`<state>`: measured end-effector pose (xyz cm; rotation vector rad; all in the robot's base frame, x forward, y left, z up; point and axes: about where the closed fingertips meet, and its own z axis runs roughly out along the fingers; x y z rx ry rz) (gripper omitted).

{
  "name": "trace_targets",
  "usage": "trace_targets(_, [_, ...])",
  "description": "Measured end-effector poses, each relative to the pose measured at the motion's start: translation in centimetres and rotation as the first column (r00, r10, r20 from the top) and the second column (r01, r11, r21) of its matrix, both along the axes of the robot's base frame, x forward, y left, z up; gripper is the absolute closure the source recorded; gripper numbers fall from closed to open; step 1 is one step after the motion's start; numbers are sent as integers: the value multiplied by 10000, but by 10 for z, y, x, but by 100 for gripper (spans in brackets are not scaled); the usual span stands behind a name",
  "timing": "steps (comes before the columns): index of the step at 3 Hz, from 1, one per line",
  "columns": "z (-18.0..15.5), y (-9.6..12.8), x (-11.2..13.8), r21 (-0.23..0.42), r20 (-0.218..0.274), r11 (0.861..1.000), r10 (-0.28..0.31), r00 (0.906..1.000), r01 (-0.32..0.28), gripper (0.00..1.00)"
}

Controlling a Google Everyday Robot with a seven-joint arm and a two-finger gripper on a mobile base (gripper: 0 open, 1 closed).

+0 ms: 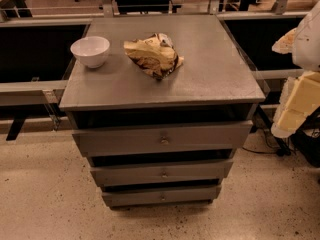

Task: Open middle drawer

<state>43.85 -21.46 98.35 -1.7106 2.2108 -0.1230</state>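
The grey cabinet stands in the centre with three drawer fronts stacked below its top. The middle drawer is the second front, long and flat, with a small round brass knob at its centre. It sits in line with the fronts above and below, with a dark gap over it. My gripper shows as white and pale yellow parts at the right edge of the view. It hangs well above the cabinet's top, well to the right of the drawer and apart from it.
A white bowl and a crumpled chip bag lie on the cabinet top. The upper drawer front and lowest front have brass knobs too. Rails and dark panels run behind the cabinet. Cables lie on the speckled floor at right.
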Motion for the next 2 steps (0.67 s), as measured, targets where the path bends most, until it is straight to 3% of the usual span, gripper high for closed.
trace_targets(1, [-3, 1, 1, 38, -22, 10000, 73, 10000, -73, 0])
trace_targets(2, [-28, 7, -3, -54, -281, 9997, 256, 9993, -257, 0])
